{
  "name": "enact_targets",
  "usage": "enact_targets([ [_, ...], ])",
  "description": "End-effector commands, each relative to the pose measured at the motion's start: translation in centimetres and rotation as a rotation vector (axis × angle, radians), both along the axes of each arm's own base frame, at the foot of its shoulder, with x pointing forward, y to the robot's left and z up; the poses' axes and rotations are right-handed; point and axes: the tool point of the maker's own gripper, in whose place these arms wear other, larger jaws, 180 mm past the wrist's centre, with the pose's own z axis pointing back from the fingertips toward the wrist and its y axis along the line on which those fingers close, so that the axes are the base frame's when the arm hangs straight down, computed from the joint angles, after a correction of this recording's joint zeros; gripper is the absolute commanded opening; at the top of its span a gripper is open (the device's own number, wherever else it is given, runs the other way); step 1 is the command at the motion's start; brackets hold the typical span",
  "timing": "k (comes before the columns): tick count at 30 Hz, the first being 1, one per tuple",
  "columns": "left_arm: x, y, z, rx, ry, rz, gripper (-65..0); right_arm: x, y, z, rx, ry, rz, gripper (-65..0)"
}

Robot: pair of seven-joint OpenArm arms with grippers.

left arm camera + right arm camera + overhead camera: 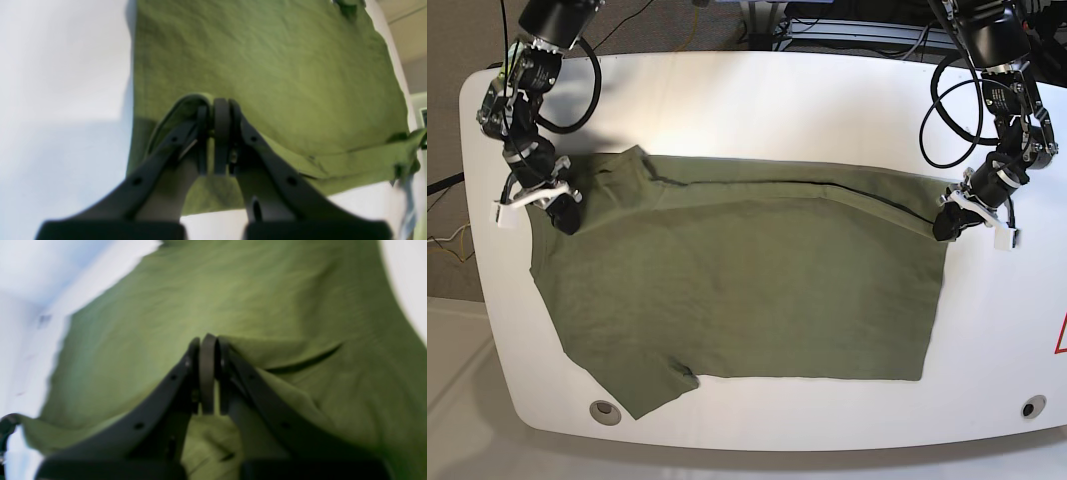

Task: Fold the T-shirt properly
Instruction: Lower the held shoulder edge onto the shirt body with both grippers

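T-shirt (747, 290): olive-green, plain, matte; spread across the middle of the white table (757, 110), a fold line running along its upper edge, one sleeve jutting at lower left. Fabric lightly creased.

Right gripper (565, 215): at the shirt's upper-left corner in the base view, jaws clenched on the cloth; the wrist view shows fabric pinched between the closed fingers.

Left gripper (947, 222): at the shirt's upper-right corner, jaws clamped on the edge of the cloth.
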Motion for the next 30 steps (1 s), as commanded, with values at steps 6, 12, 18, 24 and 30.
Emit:
enact_targets([
  [6, 1.8, 0.2, 2.4, -0.002, -0.082, -0.009, -65.0, 2.7, -0.1, 1.1, -0.009, -0.058, -0.007, -65.0],
  [12, 2.0, 0.7, 1.9, -0.004, -0.064, 0.002, -65.0, 3.2, 0.5, 0.4, -0.002, -0.047, -0.001, -65.0],
  [18, 2.3, 1.4, 1.4, -0.011, -0.053, 0.026, -65.0, 3.0, -0.6, -0.8, 0.031, -0.03, -0.044, -65.0],
  [24, 2.5, 1.9, 1.2, -0.012, -0.049, 0.04, -60.7, 2.9, -1.2, -1.4, 0.041, -0.017, -0.059, -65.0],
  [30, 2.5, 2.0, 1.0, -0.008, -0.036, 0.032, -62.5, 2.8, -2.0, -1.3, 0.015, -0.011, -0.055, -65.0],
])
